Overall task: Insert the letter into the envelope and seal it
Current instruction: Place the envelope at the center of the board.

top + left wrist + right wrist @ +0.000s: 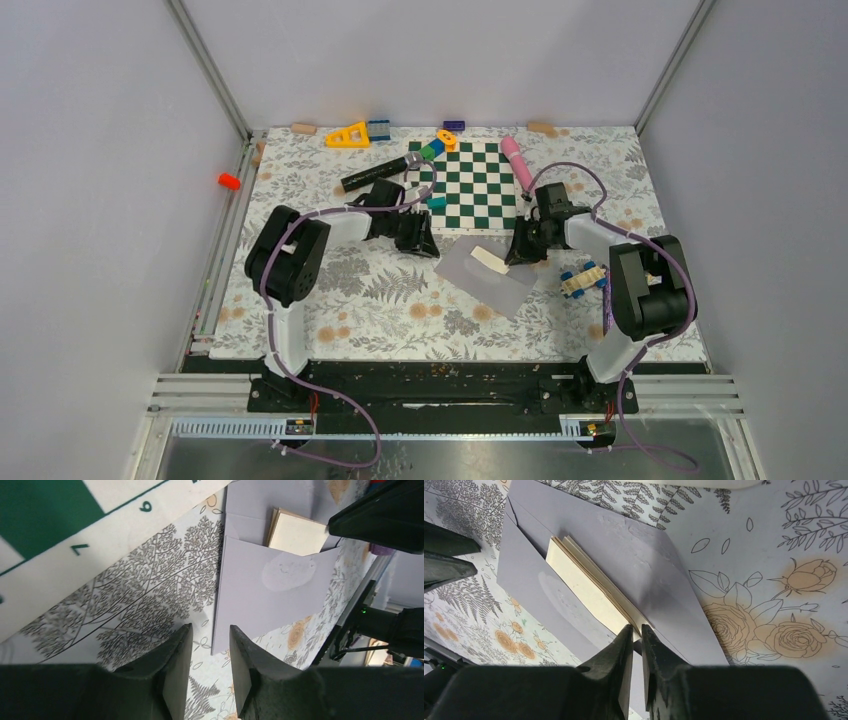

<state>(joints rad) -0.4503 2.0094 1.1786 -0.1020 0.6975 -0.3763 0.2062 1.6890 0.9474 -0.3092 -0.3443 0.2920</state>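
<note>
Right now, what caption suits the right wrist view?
Right gripper at the corner of the cream letter, partly inside the open grey envelope.

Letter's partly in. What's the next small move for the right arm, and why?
Probably nudge the letter deeper with the right gripper: its cream edge sticks out of the envelope, the flap lies open, and the slightly parted jaws sit at the letter's corner. The left gripper hovers open by the envelope's corner, holding nothing.
</note>
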